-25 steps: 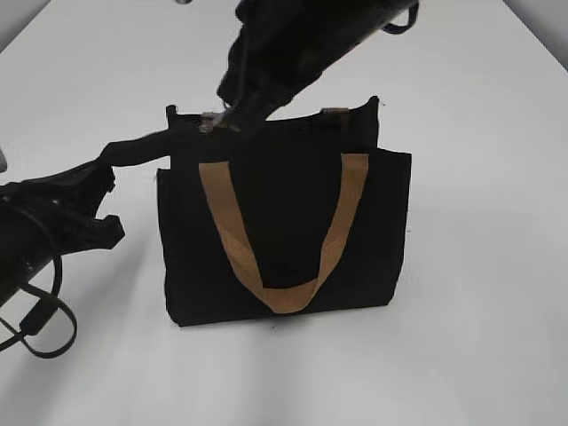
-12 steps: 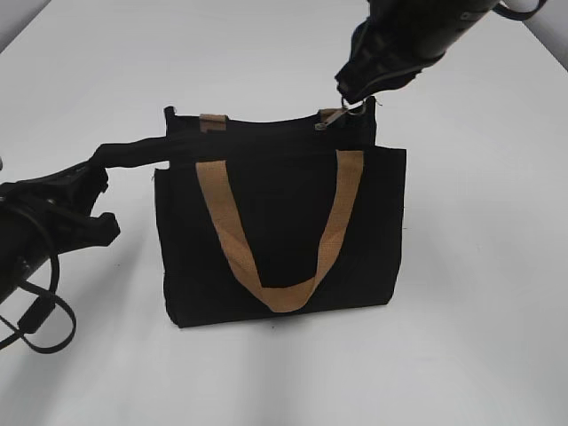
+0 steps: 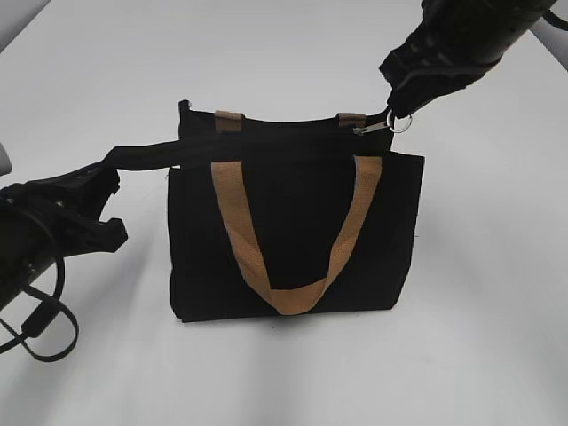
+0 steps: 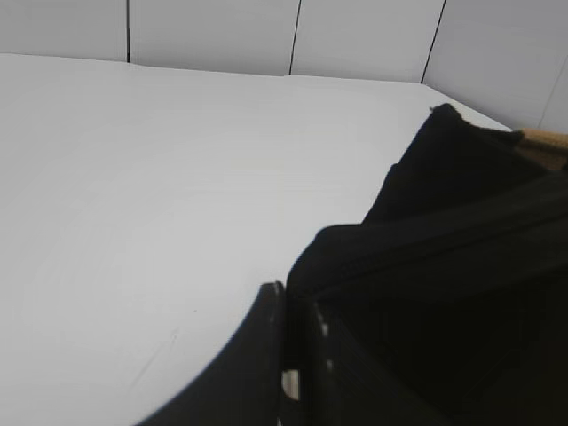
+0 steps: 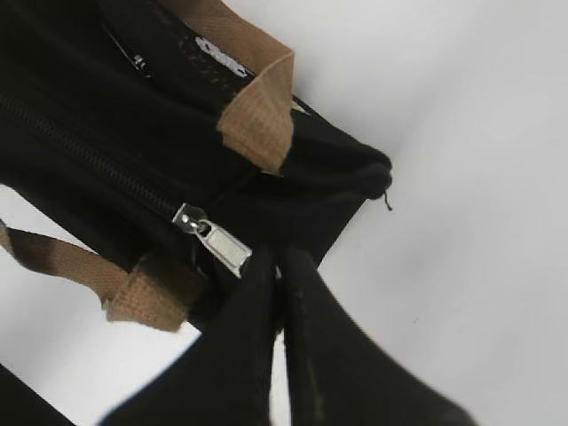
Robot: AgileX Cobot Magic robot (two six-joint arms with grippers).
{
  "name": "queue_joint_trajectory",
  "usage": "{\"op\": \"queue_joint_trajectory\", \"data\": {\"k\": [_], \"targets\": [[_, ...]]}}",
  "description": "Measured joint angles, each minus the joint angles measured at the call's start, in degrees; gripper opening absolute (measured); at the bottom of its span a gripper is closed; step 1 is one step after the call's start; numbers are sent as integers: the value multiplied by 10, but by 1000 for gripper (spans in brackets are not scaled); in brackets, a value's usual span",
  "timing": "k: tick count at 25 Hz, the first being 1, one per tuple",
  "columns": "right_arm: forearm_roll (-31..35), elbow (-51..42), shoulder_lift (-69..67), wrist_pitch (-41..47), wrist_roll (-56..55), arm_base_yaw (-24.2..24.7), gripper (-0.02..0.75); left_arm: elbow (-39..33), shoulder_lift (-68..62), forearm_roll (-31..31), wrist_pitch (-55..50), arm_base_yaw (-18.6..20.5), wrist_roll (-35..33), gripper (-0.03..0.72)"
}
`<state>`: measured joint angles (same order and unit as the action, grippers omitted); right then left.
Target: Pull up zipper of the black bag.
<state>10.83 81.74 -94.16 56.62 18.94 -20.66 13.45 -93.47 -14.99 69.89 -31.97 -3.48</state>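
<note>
Like the exterior view, the right wrist view shows the right fingers pinched on the zipper pull at the bag's end; the left fingers clamp its tail strip.

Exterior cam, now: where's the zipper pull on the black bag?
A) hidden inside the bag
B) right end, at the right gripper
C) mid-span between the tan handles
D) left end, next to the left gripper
B: the metal zipper pull sits at the right end of the black bag's top edge, where the right gripper pinches it; the left gripper holds the opposite end.
</note>
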Motion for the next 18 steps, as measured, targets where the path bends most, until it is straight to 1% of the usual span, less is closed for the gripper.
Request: {"op": "queue_joint_trajectory", "data": {"k": [1, 2, 3, 4, 5, 7, 8, 9, 10, 12, 15, 16, 18], "targets": [[-1, 0, 1, 3, -6, 1, 27, 0, 0, 1, 0, 0, 0, 13], [-8, 0, 1, 7, -10, 1, 69, 0, 0, 0, -1, 0, 2, 23], [-19, 0, 3, 13, -14, 4, 125, 0, 0, -1, -1, 1, 9, 36], [-29, 0, 8, 16, -18, 7, 213, 0, 0, 0, -2, 3, 20, 57], [-34, 0, 14, 20, -23, 7, 314, 0, 1, 8, -7, 3, 32, 94], [-40, 0, 28, 31, -38, 9, 496, 0, 13, 42, -53, 3, 59, 205], [-42, 0, 36, 45, -46, 9, 567, 0, 24, 57, -78, 3, 74, 260], [-45, 0, 43, 63, -53, 9, 606, 0, 41, 79, -113, 3, 96, 321], [-46, -1, 53, 80, -62, 9, 619, 0, 61, 94, -149, 3, 116, 368], [-49, -17, 73, 101, -73, 9, 623, 0, 109, 130, -222, 3, 148, 412], [-50, -78, 121, 109, -91, 9, 615, 4, 202, 189, -353, 3, 195, 430], [-50, -106, 139, 109, -97, 9, 613, 9, 233, 198, -399, 3, 208, 433], [-50, -161, 189, 106, -106, 9, 610, 35, 317, 206, -535, 3, 226, 435]]}}
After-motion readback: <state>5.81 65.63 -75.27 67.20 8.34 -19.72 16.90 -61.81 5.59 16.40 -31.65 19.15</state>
